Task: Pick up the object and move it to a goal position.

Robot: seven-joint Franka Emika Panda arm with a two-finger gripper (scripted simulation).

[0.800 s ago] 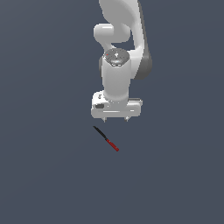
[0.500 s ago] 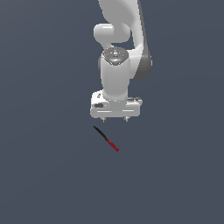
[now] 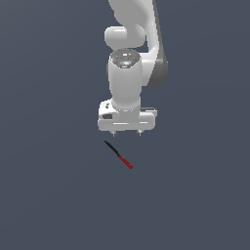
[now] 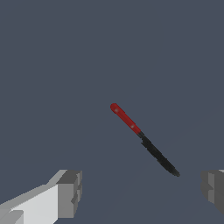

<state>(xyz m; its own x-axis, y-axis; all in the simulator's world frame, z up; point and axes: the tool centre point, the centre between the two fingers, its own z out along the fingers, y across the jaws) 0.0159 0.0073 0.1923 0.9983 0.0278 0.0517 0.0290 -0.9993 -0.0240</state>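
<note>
The object (image 3: 118, 155) is a thin knife-like stick with a black blade half and a red handle half, lying flat on the grey surface. It also shows slanted in the wrist view (image 4: 144, 140). My gripper (image 3: 127, 132) hangs just behind and above it in the exterior view, pointing down, its two fingertips (image 3: 114, 132) set wide apart. The wrist view shows both grey pads (image 4: 70, 194) far apart with nothing between them, the gripper (image 4: 142, 190) open. No part of the gripper touches the object.
A flat, uniform dark grey surface (image 3: 53, 195) fills both views. The white arm (image 3: 129, 53) rises above the gripper toward the top of the exterior view. No goal marker shows.
The gripper has shifted slightly toward the exterior view's left. The object has not moved.
</note>
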